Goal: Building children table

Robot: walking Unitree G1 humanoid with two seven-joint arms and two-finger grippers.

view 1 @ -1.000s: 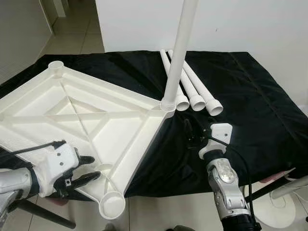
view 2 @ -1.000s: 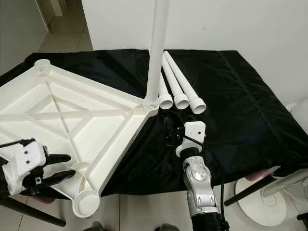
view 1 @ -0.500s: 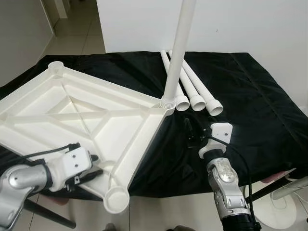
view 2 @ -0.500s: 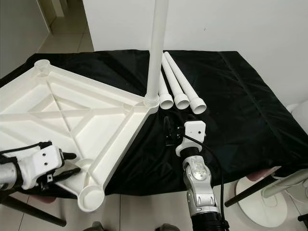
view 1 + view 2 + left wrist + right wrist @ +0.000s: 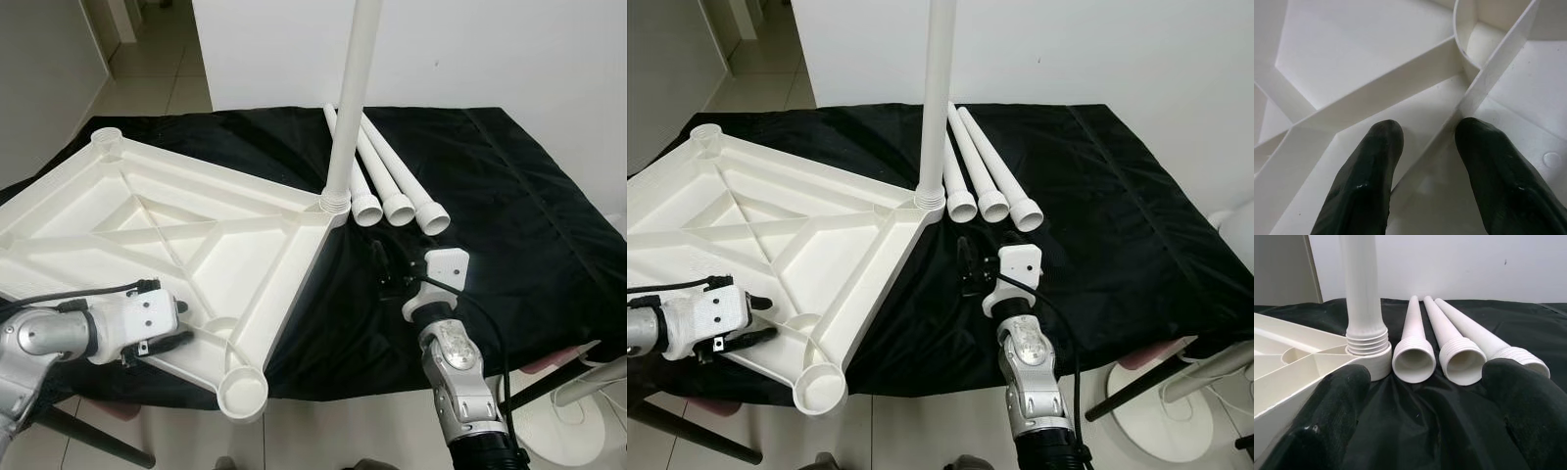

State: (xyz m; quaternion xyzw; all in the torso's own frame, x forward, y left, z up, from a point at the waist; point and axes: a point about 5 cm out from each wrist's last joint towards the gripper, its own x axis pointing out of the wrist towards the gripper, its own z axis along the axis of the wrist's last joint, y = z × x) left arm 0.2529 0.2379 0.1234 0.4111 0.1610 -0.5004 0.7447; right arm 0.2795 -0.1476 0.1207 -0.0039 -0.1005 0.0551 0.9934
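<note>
1. One change: the left gripper (image 5: pixel 167 340), at 8 o'clock, has slid its parted fingers astride a rib of the upturned white plastic ribbed tabletop (image 5: pixel 186 240), which has turned slightly on the black cloth (image 5: pixel 509 196).
2. Screwed-in white leg (image 5: pixel 351 98) stands at 12 o'clock.
3. Three loose white tapered legs (image 5: pixel 397 181) lie at 1 o'clock; the right gripper (image 5: pixel 390 269) waits open, facing them.

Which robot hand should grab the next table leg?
Probably the right gripper: it is open, empty, and points at the three loose legs lying just ahead. The left gripper straddles a rib of the tabletop, far from them.
</note>
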